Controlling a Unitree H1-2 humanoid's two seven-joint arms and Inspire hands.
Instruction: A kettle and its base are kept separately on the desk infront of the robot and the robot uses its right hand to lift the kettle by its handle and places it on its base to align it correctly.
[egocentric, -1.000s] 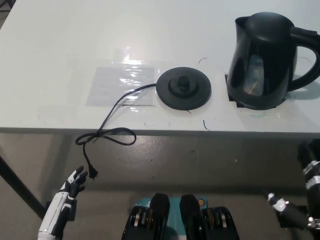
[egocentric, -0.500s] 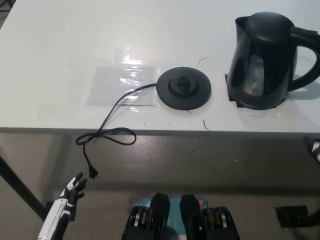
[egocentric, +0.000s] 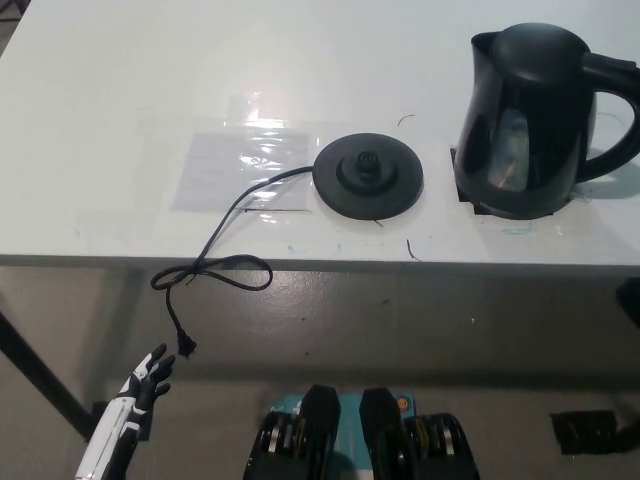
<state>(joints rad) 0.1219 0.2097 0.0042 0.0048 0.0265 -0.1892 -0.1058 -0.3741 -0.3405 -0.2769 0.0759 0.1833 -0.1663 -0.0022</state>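
Observation:
The black kettle (egocentric: 525, 125) stands upright at the right of the white desk (egocentric: 120, 90), its handle (egocentric: 618, 105) pointing right. Its round black base (egocentric: 367, 178) lies flat left of it, a short gap apart. My white left hand (egocentric: 146, 381) hangs below the desk's front edge at the lower left, fingers apart and holding nothing. Of my black right arm only a dark sliver (egocentric: 630, 300) shows at the right border, below the desk edge and well under the kettle; its fingers are out of sight.
The base's black cord (egocentric: 225, 225) runs left over a taped clear sheet (egocentric: 245, 165), loops over the desk's front edge and ends in a dangling plug (egocentric: 185, 346). A dark table leg (egocentric: 35, 375) slants at the lower left.
My right arm has withdrawn from the lower right to a sliver at the right edge. My left hand has stayed in place. Kettle and base have not moved.

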